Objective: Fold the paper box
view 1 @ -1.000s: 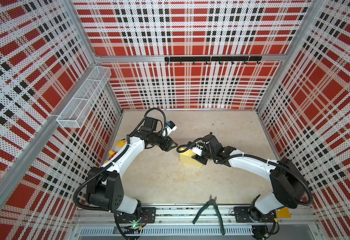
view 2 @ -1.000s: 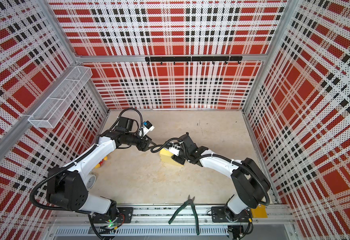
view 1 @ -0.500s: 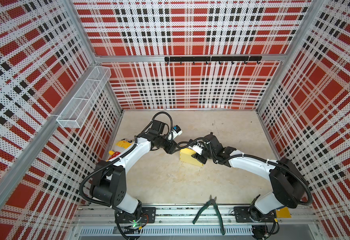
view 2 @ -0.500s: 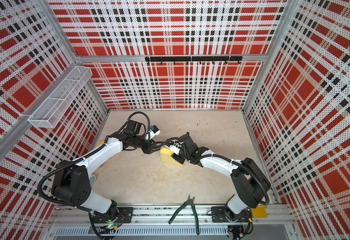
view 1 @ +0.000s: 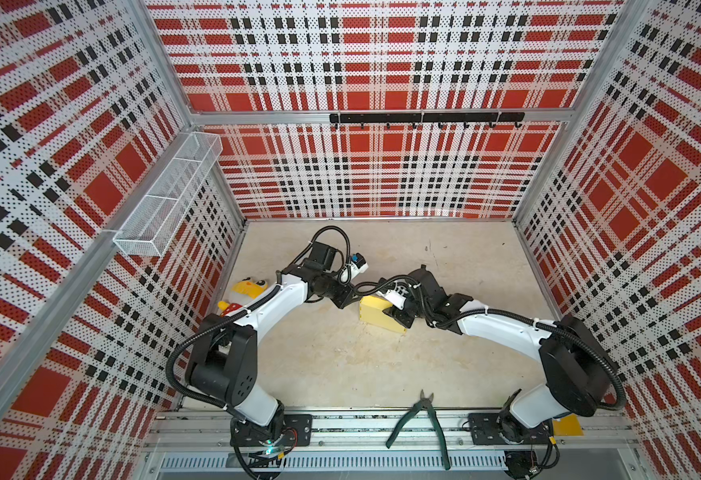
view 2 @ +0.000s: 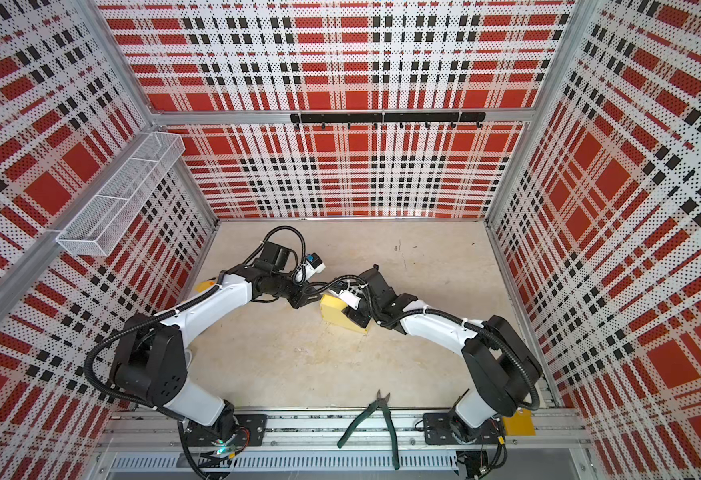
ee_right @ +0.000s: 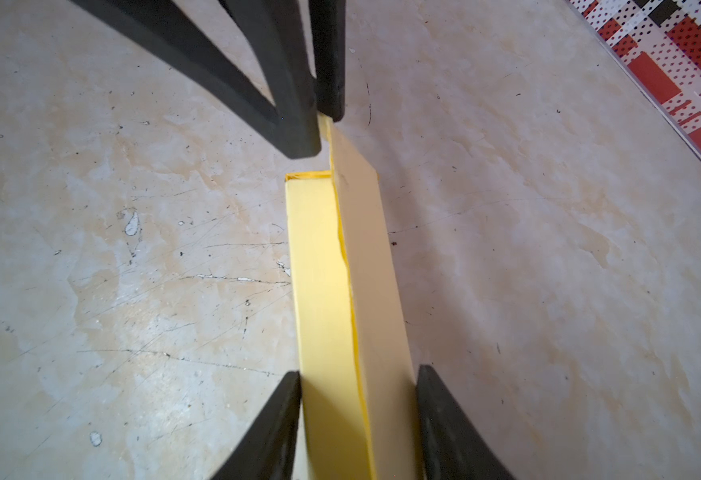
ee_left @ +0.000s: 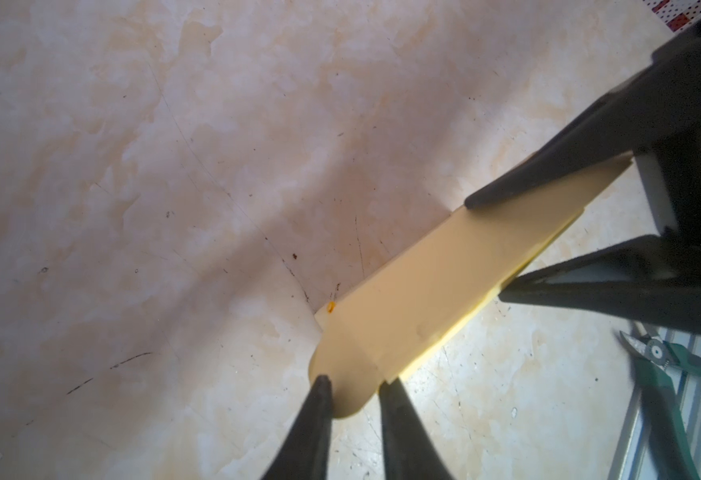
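Observation:
The paper box [view 1: 376, 318] [view 2: 334, 313] is pale yellow and stands on edge mid-floor in both top views. My right gripper [view 1: 398, 313] [ee_right: 359, 382] is shut on it, one finger on each broad face. In the right wrist view the lid panel [ee_right: 369, 266] sits slightly ajar from the body. My left gripper [view 1: 351, 296] [ee_left: 355, 384] has come in from the left. It is closing on the box's rounded tab [ee_left: 342, 374] at the end away from the right gripper. That also shows in the right wrist view, where the left gripper [ee_right: 319, 124] sits at the box's far end.
Green-handled pliers [view 1: 419, 415] [ee_left: 664, 361] lie on the front rail. A yellow plush toy [view 1: 249, 289] sits by the left wall behind the left arm. A wire basket [view 1: 170, 191] hangs on the left wall, and a black hook rail [view 1: 423, 118] on the back wall.
The left arm swung right to the box and its jaws narrowed onto the rounded tab. The right gripper kept its hold and the box stayed put.

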You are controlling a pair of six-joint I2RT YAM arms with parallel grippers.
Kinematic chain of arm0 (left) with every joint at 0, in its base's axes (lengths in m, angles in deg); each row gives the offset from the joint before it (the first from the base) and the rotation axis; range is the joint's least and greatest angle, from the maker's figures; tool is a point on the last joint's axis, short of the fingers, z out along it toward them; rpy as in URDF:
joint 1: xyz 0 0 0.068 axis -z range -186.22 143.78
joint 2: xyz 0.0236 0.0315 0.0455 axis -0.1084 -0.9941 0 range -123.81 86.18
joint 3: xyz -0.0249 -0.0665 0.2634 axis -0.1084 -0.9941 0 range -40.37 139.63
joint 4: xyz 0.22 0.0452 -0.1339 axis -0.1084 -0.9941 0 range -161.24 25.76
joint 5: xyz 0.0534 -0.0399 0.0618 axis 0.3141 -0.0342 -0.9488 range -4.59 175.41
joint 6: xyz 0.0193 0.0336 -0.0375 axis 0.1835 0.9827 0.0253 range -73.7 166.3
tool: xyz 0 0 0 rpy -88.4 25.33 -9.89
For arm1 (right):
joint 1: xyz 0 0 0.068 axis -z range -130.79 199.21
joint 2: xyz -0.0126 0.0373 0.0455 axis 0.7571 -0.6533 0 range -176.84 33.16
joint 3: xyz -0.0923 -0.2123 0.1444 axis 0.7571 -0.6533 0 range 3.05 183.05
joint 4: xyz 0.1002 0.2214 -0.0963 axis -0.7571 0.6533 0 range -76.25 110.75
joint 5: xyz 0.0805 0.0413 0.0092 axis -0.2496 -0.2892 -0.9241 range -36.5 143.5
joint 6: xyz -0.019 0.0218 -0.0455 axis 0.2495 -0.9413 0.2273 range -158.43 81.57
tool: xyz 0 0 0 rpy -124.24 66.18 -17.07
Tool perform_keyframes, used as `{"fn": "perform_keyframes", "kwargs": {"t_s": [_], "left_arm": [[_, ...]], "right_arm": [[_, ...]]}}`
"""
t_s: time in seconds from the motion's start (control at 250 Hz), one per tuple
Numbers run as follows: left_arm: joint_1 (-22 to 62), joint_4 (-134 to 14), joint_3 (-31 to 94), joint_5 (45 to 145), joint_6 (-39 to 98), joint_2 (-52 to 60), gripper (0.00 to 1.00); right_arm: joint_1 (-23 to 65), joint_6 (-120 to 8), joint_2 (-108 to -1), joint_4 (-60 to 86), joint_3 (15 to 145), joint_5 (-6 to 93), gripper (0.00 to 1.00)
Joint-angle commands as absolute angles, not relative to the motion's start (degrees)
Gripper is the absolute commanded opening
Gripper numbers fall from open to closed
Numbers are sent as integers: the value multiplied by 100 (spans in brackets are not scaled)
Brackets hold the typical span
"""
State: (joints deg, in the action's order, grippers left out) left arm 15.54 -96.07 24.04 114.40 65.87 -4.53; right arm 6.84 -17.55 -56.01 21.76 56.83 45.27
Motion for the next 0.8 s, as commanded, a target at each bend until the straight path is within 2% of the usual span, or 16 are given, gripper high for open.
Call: {"fn": "perform_keyframes", "kwargs": {"t_s": [0.0,0.336,0.64,0.792], "left_arm": [[1602,-9527,2486,11379,6493,-474,19],[1637,-9636,2621,11504,6311,-427,8],[1652,-9839,2928,11745,5905,-480,7],[1647,-9886,3002,11778,5722,-548,2]], "right_arm": [[649,-1874,-5579,2005,5599,4550,48],[649,-1858,-5683,2093,5508,4591,58],[641,-1898,-5683,2207,5498,4638,55],[610,-1910,-5752,2201,5535,4688,57]]}}
